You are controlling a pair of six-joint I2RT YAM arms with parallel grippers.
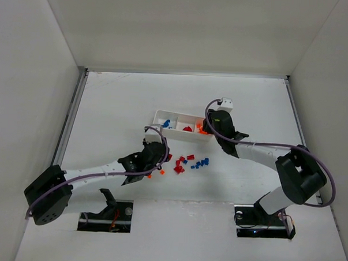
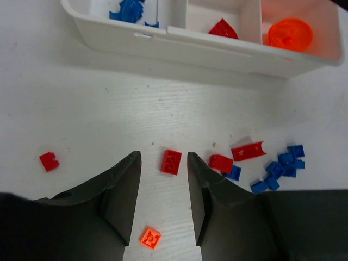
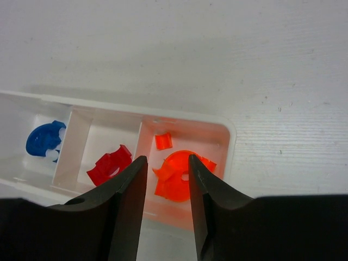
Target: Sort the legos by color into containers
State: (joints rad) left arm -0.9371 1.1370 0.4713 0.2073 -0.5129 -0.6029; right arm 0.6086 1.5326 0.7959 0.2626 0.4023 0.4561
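Observation:
The white three-compartment tray (image 1: pixel 156 116) lies mid-table. It holds blue pieces (image 2: pixel 128 10) on the left, a red piece (image 2: pixel 223 29) in the middle and a round orange piece (image 2: pixel 290 34) on the right. My left gripper (image 2: pixel 163 157) is open and low over the table, with a loose red brick (image 2: pixel 171 162) lying between its tips. A small orange brick (image 2: pixel 150 238) lies further back between the fingers. My right gripper (image 3: pixel 167 159) is open and empty above the orange compartment, over the round orange piece (image 3: pixel 174 174).
Loose red bricks (image 2: pixel 221 163) and a curved red one (image 2: pixel 248 150) lie right of the left gripper, with several blue bricks (image 2: pixel 283 168) beyond. One red brick (image 2: pixel 49 161) lies to the left. White walls enclose the table.

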